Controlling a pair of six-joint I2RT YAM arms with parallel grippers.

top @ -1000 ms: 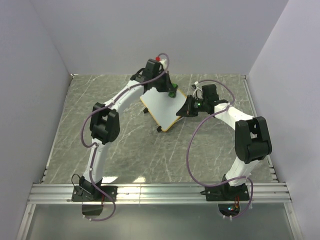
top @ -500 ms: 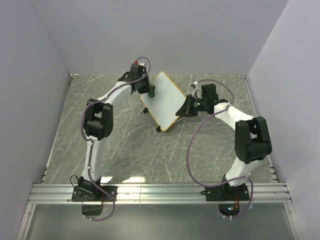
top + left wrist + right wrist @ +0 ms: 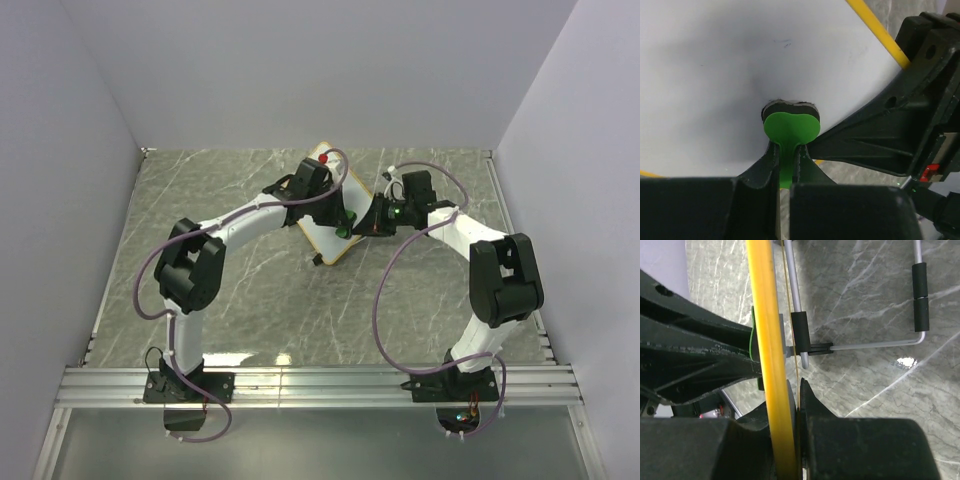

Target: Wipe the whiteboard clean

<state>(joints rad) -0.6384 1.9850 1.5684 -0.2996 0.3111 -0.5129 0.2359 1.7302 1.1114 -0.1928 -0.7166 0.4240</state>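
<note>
While right gripper (image 3: 785, 405) clamps whiteboard (image 3: 715, 75), eraser (image 3: 791, 127) on it

I see a grey, marble-veined tabletop (image 3: 250, 300) boxed in by pale walls (image 3: 330, 70) on three sides. The whiteboard (image 3: 322, 238) stands tilted on it, toward the far middle, one black foot (image 3: 318, 260) down on the surface. From the right wrist, its wire stand (image 3: 865, 346) shows against the veined top.
</note>
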